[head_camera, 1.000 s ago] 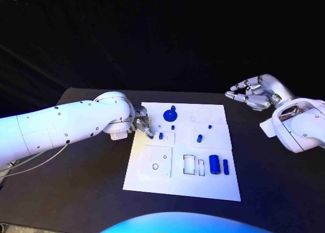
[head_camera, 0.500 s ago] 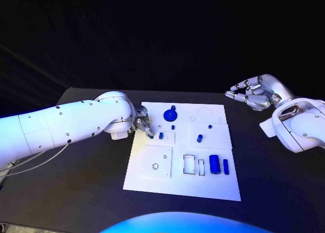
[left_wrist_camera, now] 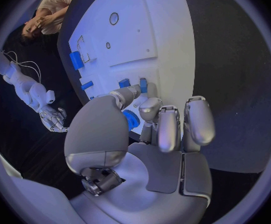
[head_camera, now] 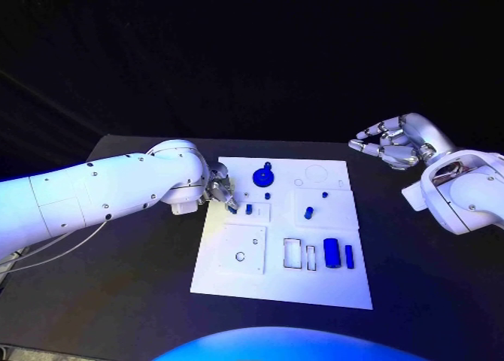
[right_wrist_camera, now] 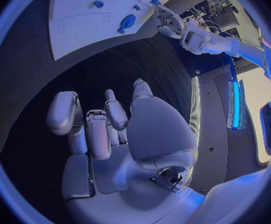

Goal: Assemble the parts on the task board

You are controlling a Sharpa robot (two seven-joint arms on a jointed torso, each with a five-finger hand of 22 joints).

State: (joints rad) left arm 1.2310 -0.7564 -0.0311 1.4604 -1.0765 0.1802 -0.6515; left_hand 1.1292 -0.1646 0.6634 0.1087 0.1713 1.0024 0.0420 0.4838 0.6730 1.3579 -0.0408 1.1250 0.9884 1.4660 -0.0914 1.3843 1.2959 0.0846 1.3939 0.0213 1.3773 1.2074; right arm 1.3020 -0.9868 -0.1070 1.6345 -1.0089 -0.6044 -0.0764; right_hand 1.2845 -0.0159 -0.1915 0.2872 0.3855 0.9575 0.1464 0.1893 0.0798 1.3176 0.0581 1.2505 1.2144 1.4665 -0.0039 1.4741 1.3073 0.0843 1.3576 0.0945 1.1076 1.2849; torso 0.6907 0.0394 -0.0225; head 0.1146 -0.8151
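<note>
Beside the flat white rectangular task board (head_camera: 283, 248), the silver left hand (head_camera: 220, 192) hovers at its far-left edge, a small blue peg (head_camera: 249, 210) between its fingertips. From its wrist, fingers (left_wrist_camera: 167, 129) are curled, holding the peg. Well off the board, the silver right hand (head_camera: 391, 144) is loosely curled and empty (right_wrist_camera: 110, 129).

You have a white task board (head_camera: 276, 289) in the frame's middle, on a black table (head_camera: 122, 301); its parts (head_camera: 331, 253) are blue, the round one (head_camera: 263, 177) near the top a deeper blue; thin dark outlines mark its recesses; both hands, left (head_camera: 220, 192) and right (head_camera: 389, 147), are silver on white arms.
</note>
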